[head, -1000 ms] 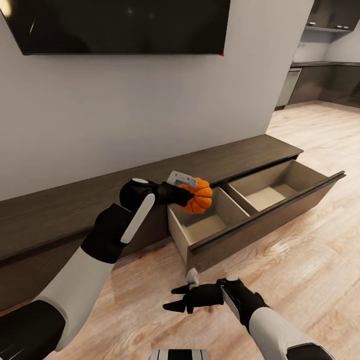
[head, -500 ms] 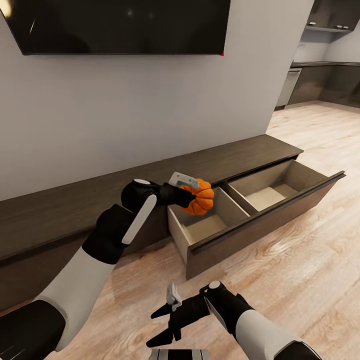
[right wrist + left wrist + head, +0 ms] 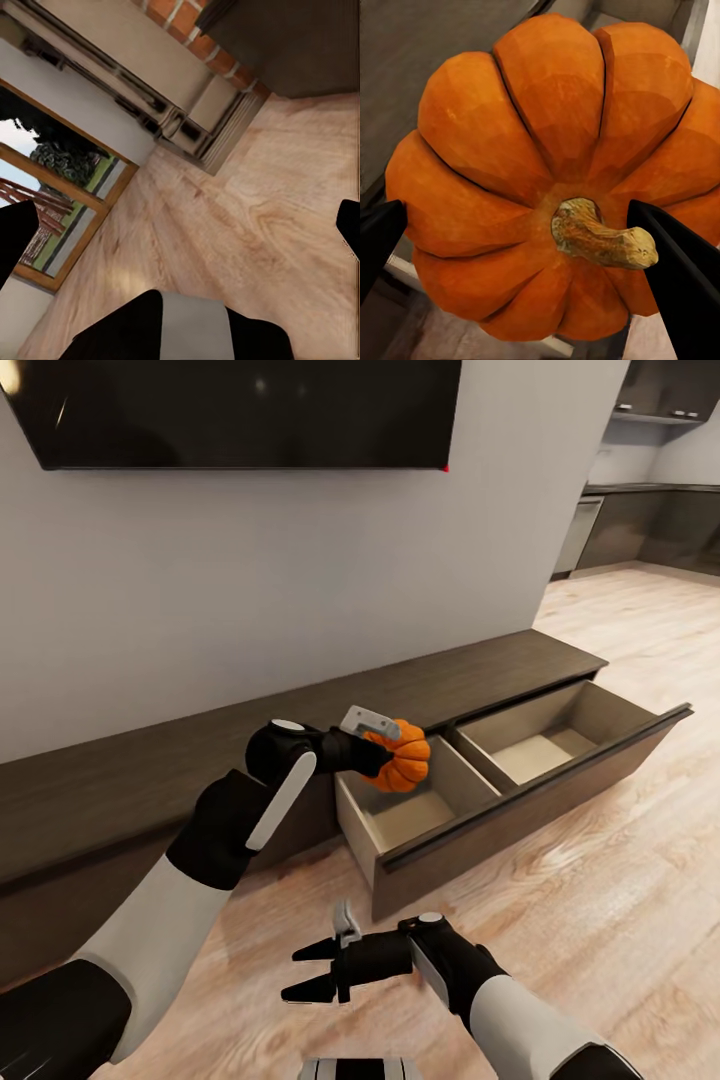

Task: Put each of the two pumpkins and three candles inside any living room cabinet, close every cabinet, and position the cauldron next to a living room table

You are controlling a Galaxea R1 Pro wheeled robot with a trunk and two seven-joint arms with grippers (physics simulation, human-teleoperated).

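An orange ribbed pumpkin [image 3: 405, 759] hangs over the back left corner of the open drawer [image 3: 420, 815] of the long dark-brown cabinet [image 3: 120, 780]. My left gripper [image 3: 398, 752] is shut on it. In the left wrist view the pumpkin [image 3: 547, 165] fills the frame stem-up, with a black fingertip [image 3: 679, 285] on each side. The drawer has two tan compartments, both bare. My right gripper [image 3: 305, 970] hovers open over the plank floor in front of the drawer, pointing left. Its black fingertips [image 3: 15, 232] sit far apart in the right wrist view.
A black TV [image 3: 240, 410] hangs on the grey wall above the cabinet. The drawer's front panel [image 3: 540, 810] juts out over the wood floor. Kitchen units [image 3: 640, 510] stand far right. A brick fireplace [image 3: 187, 22] and a window [image 3: 52, 187] appear in the right wrist view.
My right gripper dropped and swung lower left, then rose a little, ending further left and level. My left gripper edged slightly right and down with the pumpkin.
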